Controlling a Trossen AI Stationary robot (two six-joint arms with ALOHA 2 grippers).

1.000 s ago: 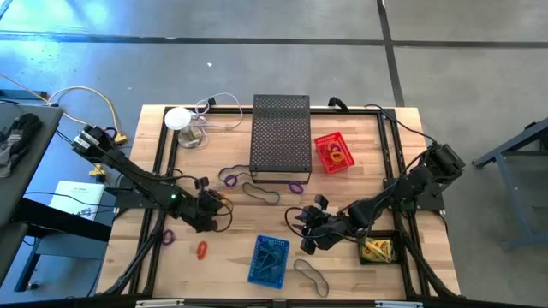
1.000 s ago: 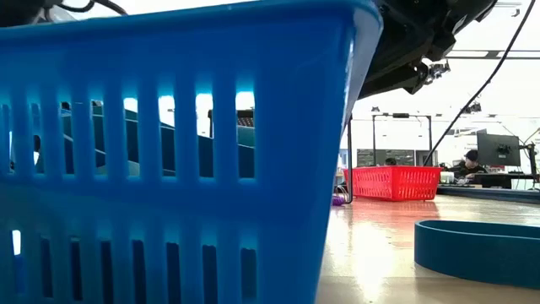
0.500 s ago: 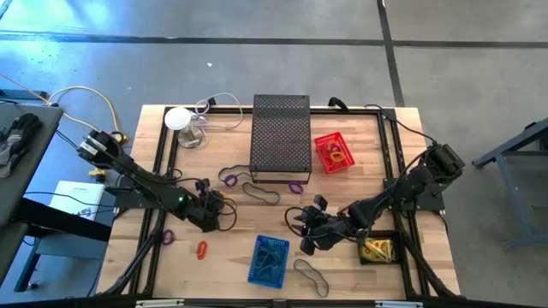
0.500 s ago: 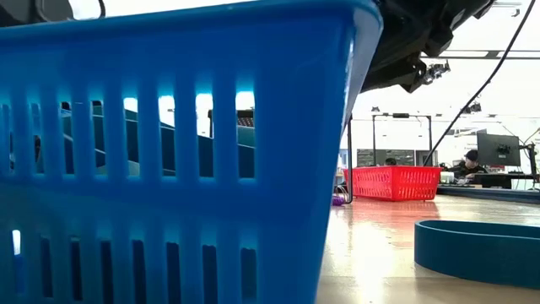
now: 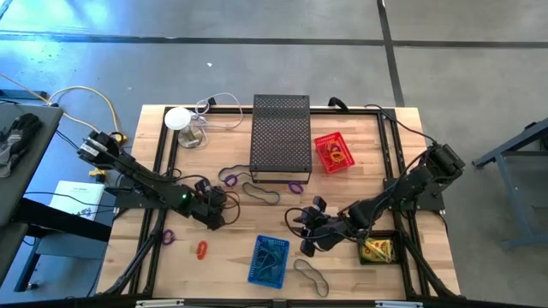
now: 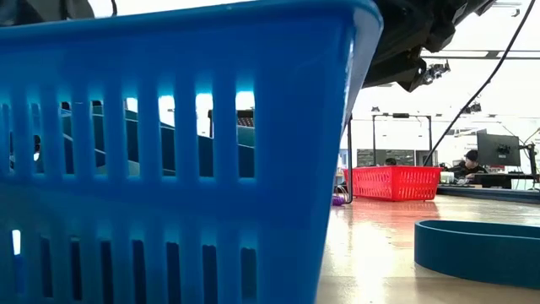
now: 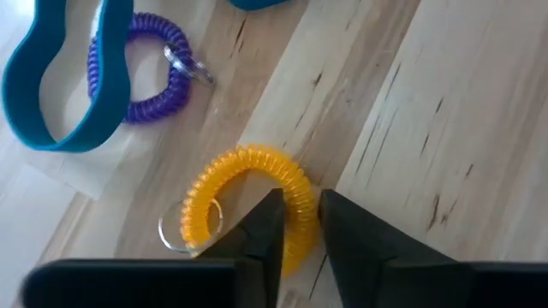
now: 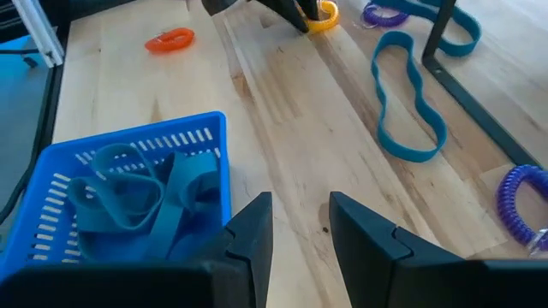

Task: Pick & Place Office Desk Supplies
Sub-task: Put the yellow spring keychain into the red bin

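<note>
A yellow coil wrist band (image 7: 248, 192) with a clear ring lies on the wooden table, left of centre (image 5: 226, 202). My left gripper (image 7: 301, 210) is down on it, fingers closed around one strand. My right gripper (image 8: 300, 218) hovers open and holding nothing above the table, right of the blue basket (image 5: 269, 261), which holds teal bands (image 8: 137, 201). Loose on the table lie purple coils (image 7: 150, 81) (image 5: 295, 186) (image 5: 168, 235), an orange coil (image 5: 202, 250) and teal bands (image 5: 261, 192) (image 5: 310, 275). Yellow-and-red packets (image 5: 377, 250) sit at the right. My left gripper pinches one side of the yellow coil's loop (image 7: 301, 224) between its two fingers, one finger (image 7: 267, 227) inside the loop and the other (image 7: 342, 231) outside. The fingers slant down from above. The coil lies flat on the table.
A tall black mesh box (image 5: 281, 137) stands at the far middle, with a red basket (image 5: 334, 152) holding coils to its right. A white round object with a cable (image 5: 178, 118) sits at the far left. The blue basket (image 6: 169, 152) fills the low view.
My left gripper has sunk toward the table, onto the yellow coil, shifting a little toward the right and rolling at the wrist. The coil stays flat where it was. My right gripper has kept still.
</note>
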